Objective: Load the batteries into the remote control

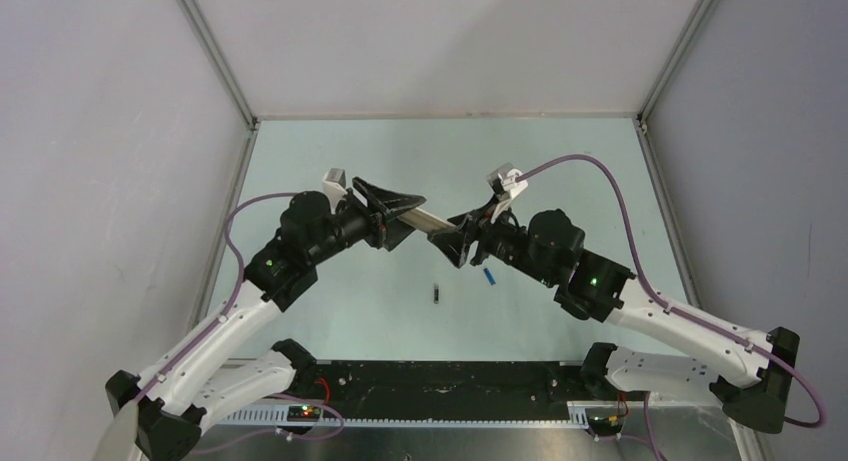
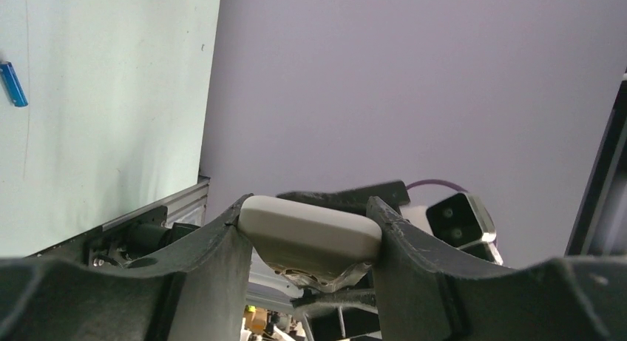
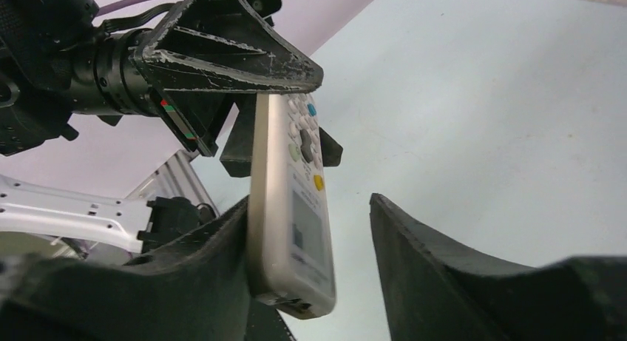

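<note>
Two hands meet at the remote [image 3: 290, 178], which I see held in the air over the bench [image 1: 560, 171], midway between the arms. My left hand [image 2: 310, 234] is clamped on one end of it: in the left wrist view the beige-grey end sits squeezed between both fingers. My right hand [image 3: 309, 204] is around the other end but not gripping. One finger [image 3: 211, 241] lies against the remote's plain back, while the other finger [image 3: 421, 256] stands apart from the face with its screen and buttons, with a clear gap between them. From above, the remote slants from the left hand toward the right one. Both batteries lie on the bench below and nearer the arm bases, the black battery [image 1: 437, 294] to the left and the blue battery [image 1: 489, 276] just beside the right arm, the pair near each other but not touching.
</note>
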